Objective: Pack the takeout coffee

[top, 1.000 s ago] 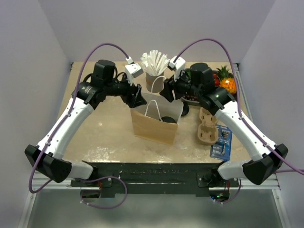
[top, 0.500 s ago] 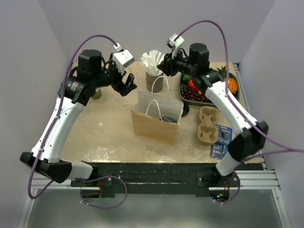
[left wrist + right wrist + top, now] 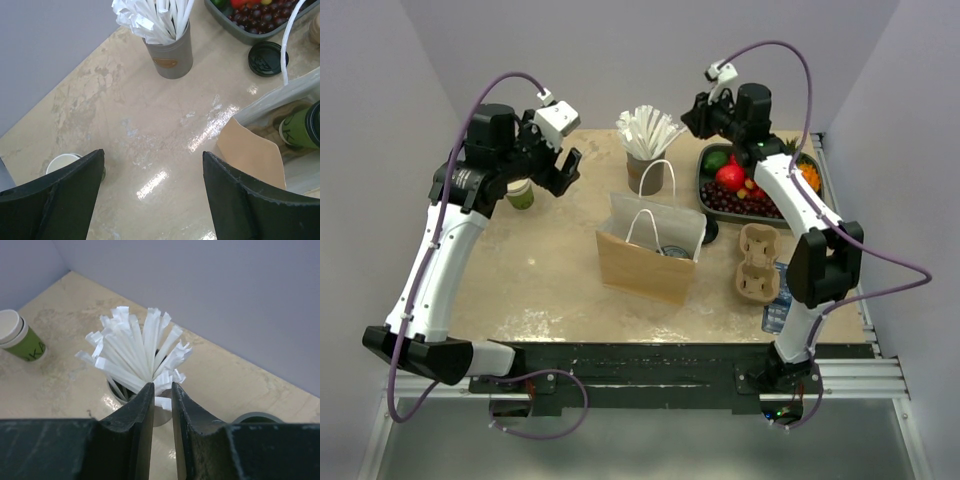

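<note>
We find the takeout coffee [image 3: 299, 131] inside the brown paper bag [image 3: 645, 268], which stands open-topped in the middle of the table [image 3: 535, 275]. From the left wrist view we see its green side and the edge of its black lid low in the bag; from the top view only the dark lid [image 3: 672, 250] shows between the bag's walls, below the white handles.

The left gripper [image 3: 563, 170] hangs above the far left part of the table with its fingers [image 3: 60, 192] spread wide and nothing between them. The right gripper [image 3: 692, 118] is raised over the far edge, above the grey cup of white straws [image 3: 647, 170]. In its wrist view we see its fingers [image 3: 137, 425] drawn almost together with only a slim gap, grasping nothing.

Near the far left corner stands a second green cup [image 3: 520, 191] with a pale top. A grey tray of fruit [image 3: 702, 182] sits in the far right corner, with a loose black lid [image 3: 709, 232] on the table just beside the bag's right side. Along the right edge lie a cardboard cup carrier [image 3: 757, 262] and a blue packet [image 3: 786, 300].
</note>
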